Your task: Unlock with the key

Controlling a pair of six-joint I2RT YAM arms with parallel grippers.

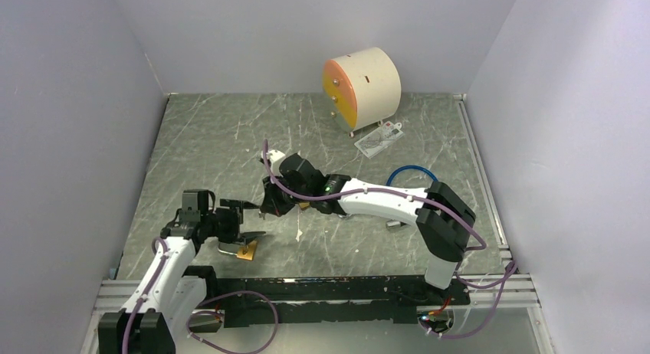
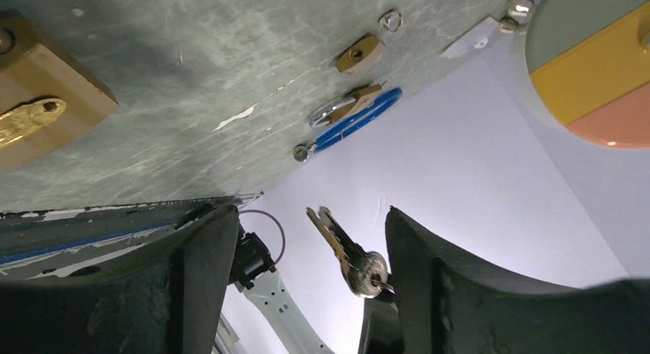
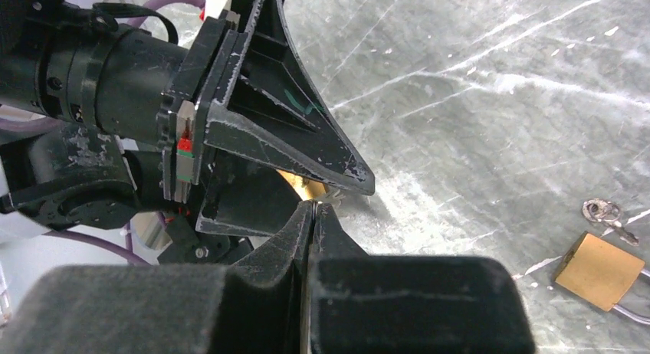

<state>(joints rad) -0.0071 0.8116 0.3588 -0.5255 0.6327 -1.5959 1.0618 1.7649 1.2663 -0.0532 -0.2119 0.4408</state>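
I have the left gripper point(image 1: 251, 221) low over the grey marbled tabletop point(image 1: 207, 139) with its jaws standing wide apart. Through its wrist camera I see the silver key point(image 2: 345, 250) hanging in the gap between the two black fingers. The blade is tilted up and away, and the round head sits just beside one finger. I cannot tell whether they touch.

The right gripper point(image 3: 314, 208) reaches in from the other side. Its jaws are pressed together with no gap, a sliver of bright metal showing at the tips, so it appears to pinch the silver key by the head. Its tips sit right under the left gripper's triangular finger.

The large brass padlock point(image 1: 246, 252) lies flat on the tabletop just beside the left gripper, on the near side, outside the jaws.

A second brass padlock with a steel shackle point(image 3: 600, 271) lies well apart from both grippers, a small key ring point(image 3: 605, 211) near it. At the back stand a beige drum with an orange face point(image 1: 372, 82), a white card point(image 1: 379, 139) and a blue cable loop point(image 1: 410, 172).
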